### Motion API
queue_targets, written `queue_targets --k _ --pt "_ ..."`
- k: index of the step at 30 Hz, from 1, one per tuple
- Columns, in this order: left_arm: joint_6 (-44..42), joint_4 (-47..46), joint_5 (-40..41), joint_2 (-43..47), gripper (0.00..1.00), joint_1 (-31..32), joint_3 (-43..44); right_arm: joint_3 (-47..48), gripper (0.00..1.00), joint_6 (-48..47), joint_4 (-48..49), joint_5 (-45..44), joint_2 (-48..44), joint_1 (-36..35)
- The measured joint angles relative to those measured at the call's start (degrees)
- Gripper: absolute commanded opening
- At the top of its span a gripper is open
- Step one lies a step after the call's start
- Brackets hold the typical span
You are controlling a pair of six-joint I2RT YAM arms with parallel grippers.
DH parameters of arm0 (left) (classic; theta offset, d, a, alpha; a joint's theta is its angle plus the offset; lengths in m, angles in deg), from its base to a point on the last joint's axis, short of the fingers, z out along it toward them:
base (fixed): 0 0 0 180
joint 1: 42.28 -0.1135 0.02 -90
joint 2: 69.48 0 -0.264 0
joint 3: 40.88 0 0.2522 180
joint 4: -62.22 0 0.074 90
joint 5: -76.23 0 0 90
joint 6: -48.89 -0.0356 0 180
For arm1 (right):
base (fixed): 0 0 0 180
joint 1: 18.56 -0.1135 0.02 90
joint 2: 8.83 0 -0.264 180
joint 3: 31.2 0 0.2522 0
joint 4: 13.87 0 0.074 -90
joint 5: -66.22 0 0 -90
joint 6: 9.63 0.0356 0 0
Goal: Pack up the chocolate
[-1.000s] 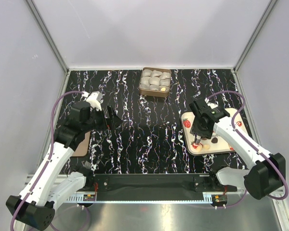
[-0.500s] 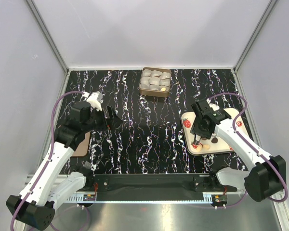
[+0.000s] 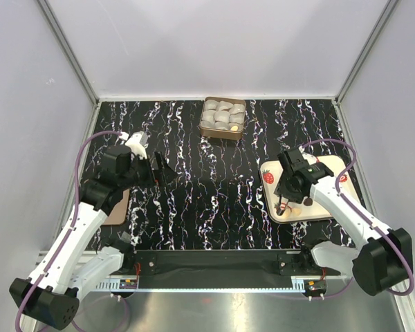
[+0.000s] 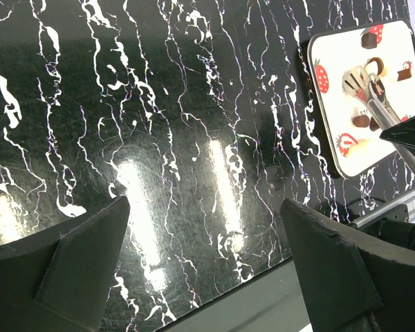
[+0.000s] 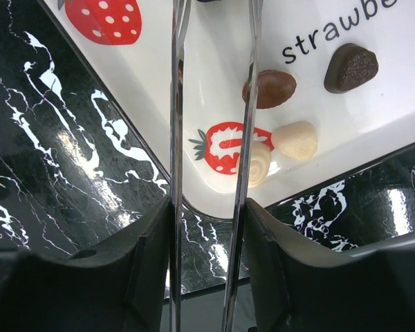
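- Right pincer (image 5: pixel 213 21) partly closed, holding silver tongs, over the white tray (image 5: pixel 401 76); chocolate (image 5: pixel 270 88) just beside their tips.
- Left pincer (image 4: pixel 207 256) released above bare tabletop (image 4: pixel 159 124).

1. Printed in dark lowercase on the white tray (image 5: pixel 373 131), cut off by the picture's edge: "strawbe".
2. Nothing else legible in any view; no labels, brands or numbers readable elsewhere.

Black white-veined marble tabletop (image 3: pixel 214 200) enclosed by plain pale walls (image 3: pixel 214 45).
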Motion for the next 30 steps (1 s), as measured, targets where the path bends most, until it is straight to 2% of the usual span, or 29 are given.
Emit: queue_targets --k 25,30 --pt "0.59 -1.20 -0.85 -0.81 0.99 0.00 0.00 -0.61 0.42 -1.92 2.21 0.39 -1.18 0.07" --pt "0.57 -1.20 -0.85 -0.81 0.99 0.00 0.00 2.27 0.41 -3.06 0.79 0.33 -1.14 0.07"
